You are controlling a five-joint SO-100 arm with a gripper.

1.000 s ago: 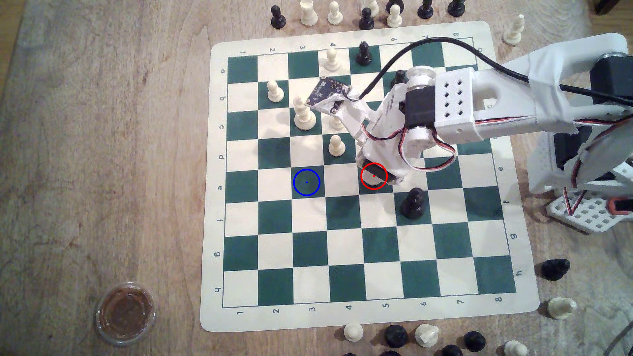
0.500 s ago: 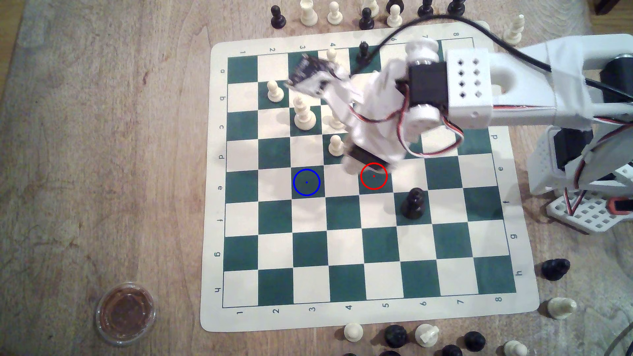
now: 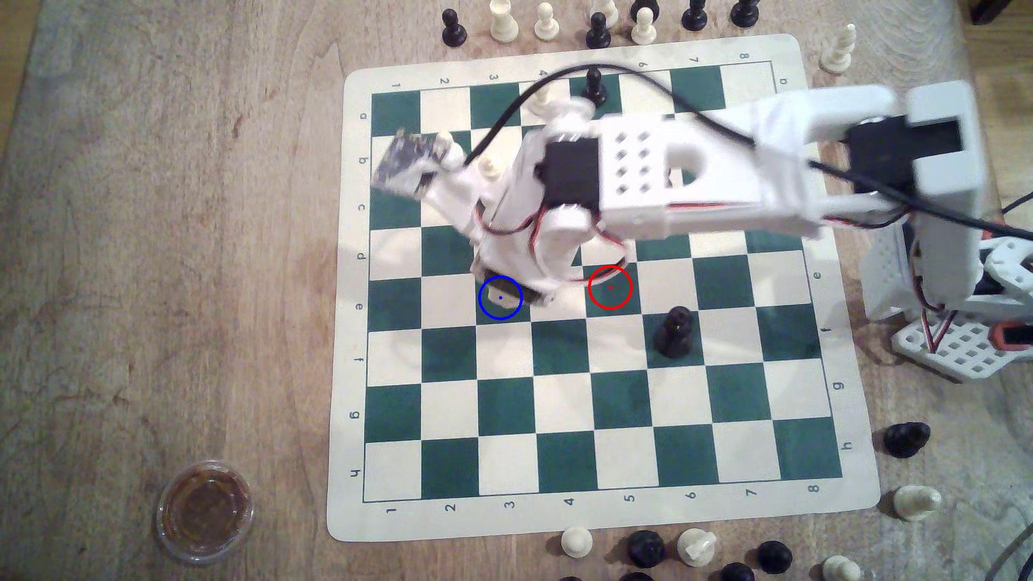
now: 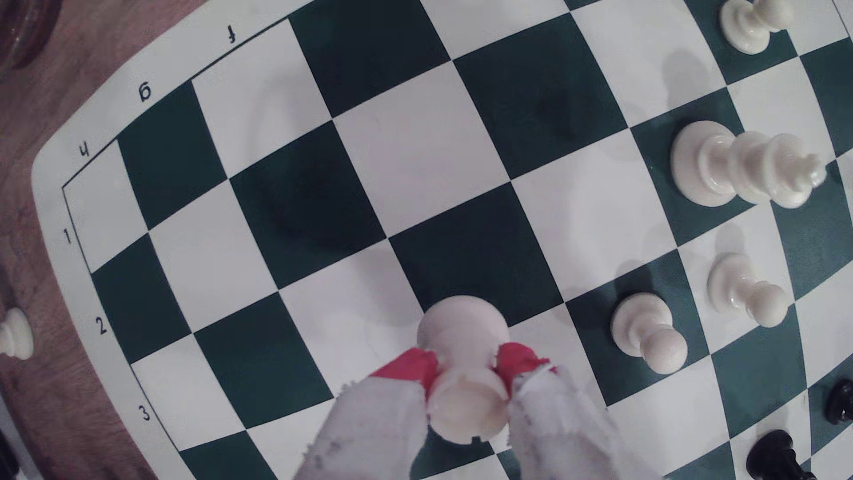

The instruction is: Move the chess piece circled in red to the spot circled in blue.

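Wrist view shows the tool [image 4: 466,369] clamped on the chess piece [image 4: 466,392], a short cream rook, with one red-tipped finger [image 4: 411,367] on each side of its narrow waist, just under the wide flat top. The rook looks lifted off the board [image 4: 106,194], its round base hanging over a dark green square. In the exterior view the tool [image 3: 506,293] sits right at the spot [image 3: 492,313], the green square with the blue ring, and a pale bit of the rook peeks out inside the ring. The red-ringed square [image 3: 610,287] is bare. The rook looks hard, smooth and light, so I think it could slip or twist if the squeeze is loose. The waist is a good place to hold, since the wide top stops it from sliding down. Next it likely needs to go straight down onto the spot.
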